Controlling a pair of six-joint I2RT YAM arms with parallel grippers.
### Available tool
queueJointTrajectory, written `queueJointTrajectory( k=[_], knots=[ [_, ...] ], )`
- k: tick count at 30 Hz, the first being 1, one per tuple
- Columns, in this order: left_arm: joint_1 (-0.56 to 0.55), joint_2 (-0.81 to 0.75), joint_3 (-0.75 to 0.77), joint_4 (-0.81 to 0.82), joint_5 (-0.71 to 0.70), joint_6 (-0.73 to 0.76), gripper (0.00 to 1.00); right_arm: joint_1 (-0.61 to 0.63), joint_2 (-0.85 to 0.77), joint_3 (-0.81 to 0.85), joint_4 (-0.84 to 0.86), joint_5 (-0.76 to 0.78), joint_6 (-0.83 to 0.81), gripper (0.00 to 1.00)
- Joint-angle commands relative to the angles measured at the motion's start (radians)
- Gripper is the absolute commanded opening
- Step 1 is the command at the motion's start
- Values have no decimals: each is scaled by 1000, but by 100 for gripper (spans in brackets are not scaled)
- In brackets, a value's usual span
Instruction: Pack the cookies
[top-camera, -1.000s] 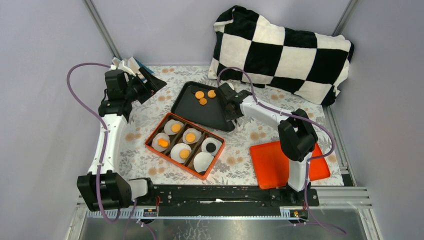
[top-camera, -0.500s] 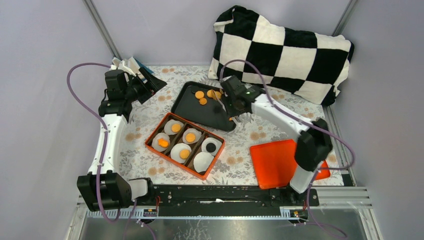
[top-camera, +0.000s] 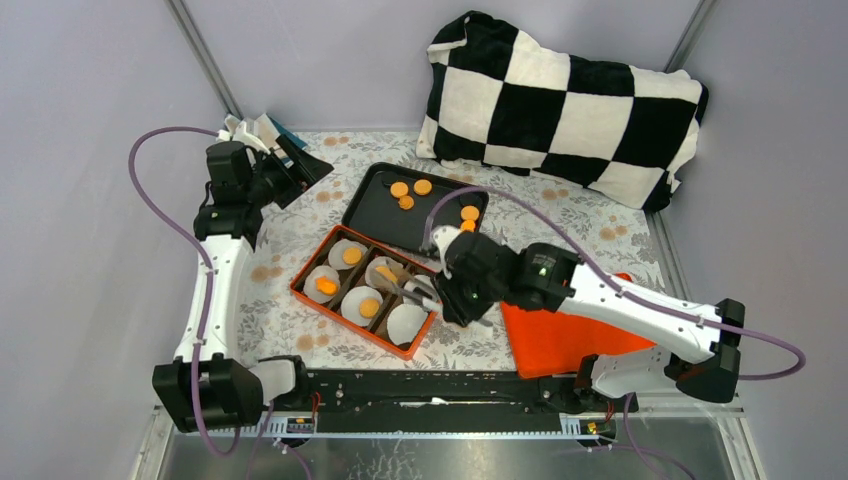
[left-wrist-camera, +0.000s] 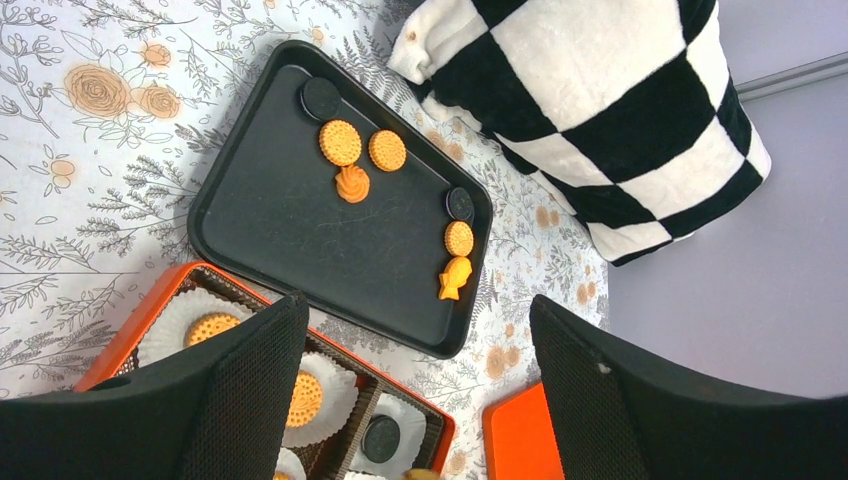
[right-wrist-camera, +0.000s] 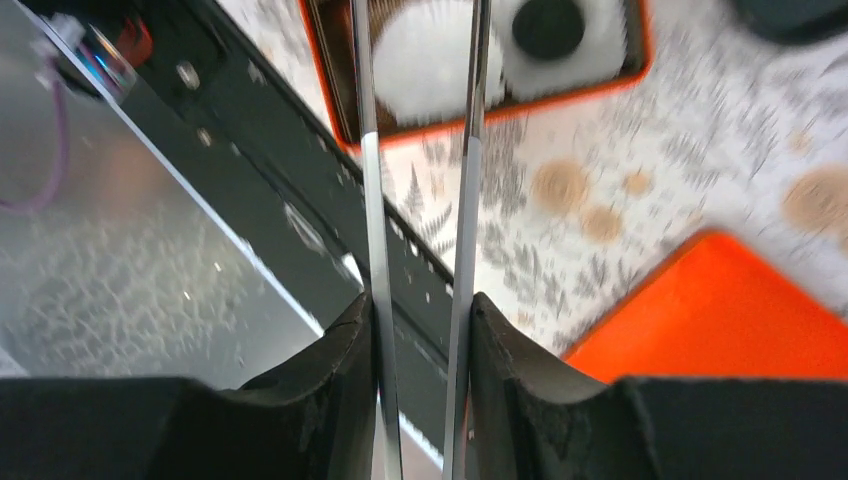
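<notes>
Orange box (top-camera: 305, 298), right pincer (top-camera: 408, 290) above, cookies (top-camera: 411, 188) on black tray (top-camera: 372, 216)

Right claw (right-wrist-camera: 420, 60) tips cut off — wrist view blurred throughout

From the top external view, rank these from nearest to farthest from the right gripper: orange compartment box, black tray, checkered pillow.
Measured from the right gripper:
1. Orange compartment box, directly under the tips, front centre.
2. Black tray, just behind the box.
3. Checkered pillow, back right corner.
</notes>
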Motion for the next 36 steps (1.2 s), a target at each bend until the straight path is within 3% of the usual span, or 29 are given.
queueJointTrajectory(
  k=[1,9,17,20,22,25,29,33,36],
  knots=[
    [-11,-35,8,-16,-2,4,86,53,-37,-102,-71,20,111,4],
    [-13,-45,19,-38,-12,10,86,80,-86,-221,-61,-17,175,3],
    [-14,-45,21,-38,-15,7,86,168,-7,-173,-53,-33,169,5],
    [-14,-43,20,-38,-7,13,86,173,10,-173,-67,0,172,10],
    [-15,-40,21,-37,7,17,87,173,8,-175,-65,19,174,26],
    [-17,-28,27,-36,37,23,96,173,-1,-176,-59,22,178,39],
    [-25,-26,33,-30,55,30,97,173,-9,-181,-52,18,180,40],
    [-28,-34,30,-22,59,29,97,173,-18,-190,-47,9,181,53],
    [-29,-36,29,-22,61,29,97,173,-31,-198,-34,-5,182,54]
  ],
)
